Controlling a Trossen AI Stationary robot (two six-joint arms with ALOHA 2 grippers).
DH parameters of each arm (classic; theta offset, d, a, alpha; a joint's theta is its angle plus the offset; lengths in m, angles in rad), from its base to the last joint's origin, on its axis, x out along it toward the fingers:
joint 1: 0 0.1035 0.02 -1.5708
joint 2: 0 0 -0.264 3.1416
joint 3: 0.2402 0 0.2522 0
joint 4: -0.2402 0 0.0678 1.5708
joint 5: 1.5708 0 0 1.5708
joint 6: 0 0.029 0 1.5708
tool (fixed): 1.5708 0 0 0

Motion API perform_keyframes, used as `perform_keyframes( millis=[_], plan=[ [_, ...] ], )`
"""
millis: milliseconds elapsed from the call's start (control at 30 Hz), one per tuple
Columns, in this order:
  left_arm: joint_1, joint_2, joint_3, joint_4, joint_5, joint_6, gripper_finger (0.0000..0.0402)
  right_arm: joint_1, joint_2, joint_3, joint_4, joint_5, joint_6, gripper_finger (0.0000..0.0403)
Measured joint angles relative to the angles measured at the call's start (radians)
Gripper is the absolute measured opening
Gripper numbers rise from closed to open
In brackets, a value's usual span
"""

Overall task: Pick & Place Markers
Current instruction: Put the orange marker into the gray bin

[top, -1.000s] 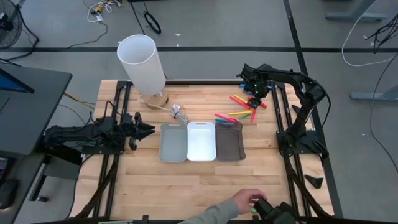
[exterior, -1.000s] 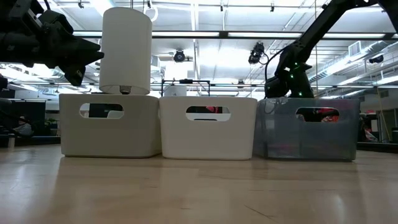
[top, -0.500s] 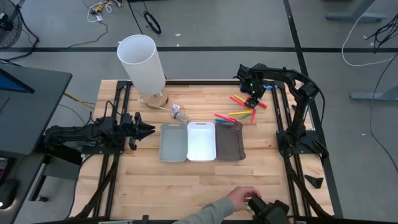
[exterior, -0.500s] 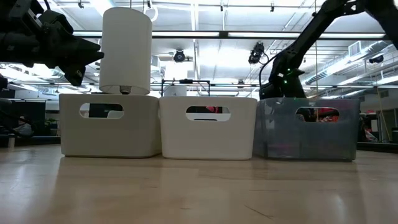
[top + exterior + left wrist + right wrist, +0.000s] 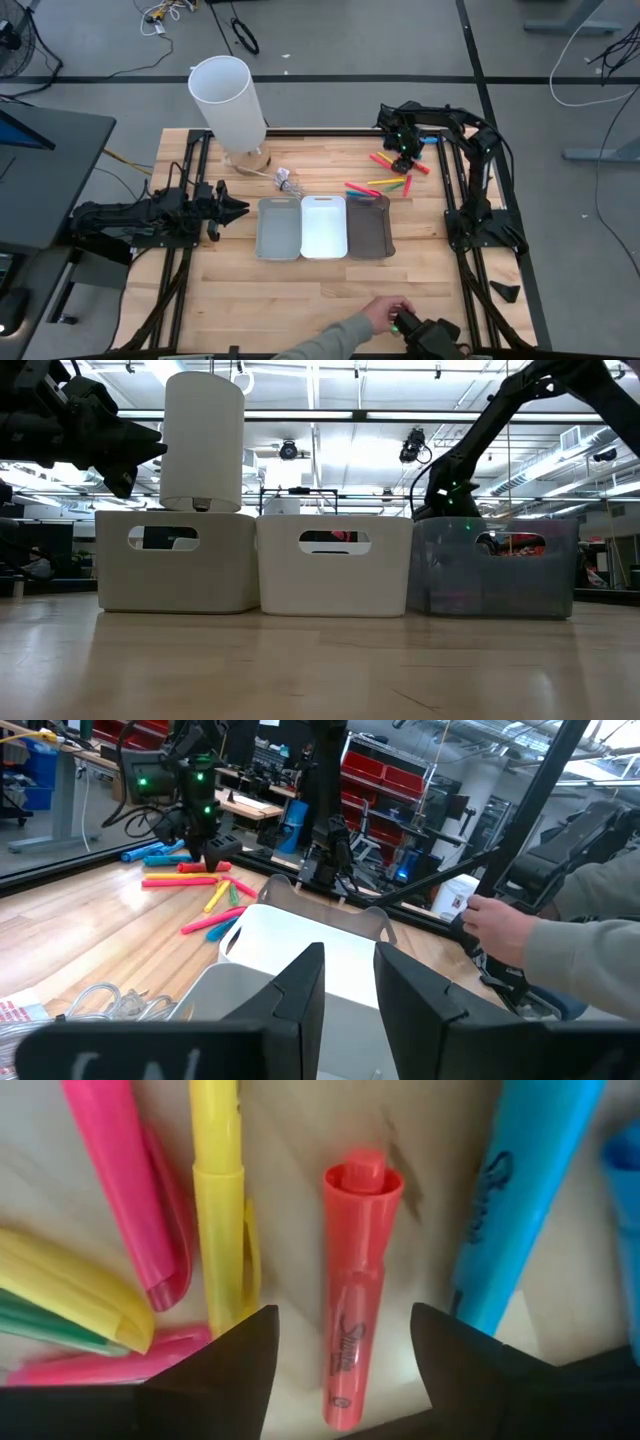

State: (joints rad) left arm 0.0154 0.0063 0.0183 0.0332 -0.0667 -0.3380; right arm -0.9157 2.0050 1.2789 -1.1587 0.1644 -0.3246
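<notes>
Right gripper (image 5: pixel 340 1355) held over markers (image 5: pixel 392 172) near bench's far right edge; fingers apart, red marker (image 5: pixel 353 1280) framed between, ungripped.

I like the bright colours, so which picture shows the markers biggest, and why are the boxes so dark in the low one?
Right wrist view: the orange marker fills the frame between that arm's fingers, close but soft-edged. Low view: bright ceiling lights shine from behind, so the trays look shadowed. Left wrist view: its own fingers are a blurry dark shape up close.
</notes>
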Motion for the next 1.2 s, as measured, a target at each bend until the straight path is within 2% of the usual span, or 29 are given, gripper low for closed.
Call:
perform_keyframes(
  millis=[200,567,967,1200],
  plan=[
    [0.0,0.0,0.0,0.0,0.0,0.0,0.0096,0.0,0.003,0.0,-0.001,0.0,-0.005,0.0173],
    [0.0,0.0,0.0,0.0,0.0,0.0,0.0096,0.0,0.003,0.0,0.0,0.0,-0.013,0.0054],
    [0.0,0.0,0.0,0.0,0.0,0.0,0.0096,0.0,0.002,0.0,-0.001,0.002,0.005,0.0055],
    [0.0,0.0,0.0,0.0,0.0,0.0,0.0096,0.0,-0.002,0.034,-0.062,0.002,0.035,0.0056]
  ],
)
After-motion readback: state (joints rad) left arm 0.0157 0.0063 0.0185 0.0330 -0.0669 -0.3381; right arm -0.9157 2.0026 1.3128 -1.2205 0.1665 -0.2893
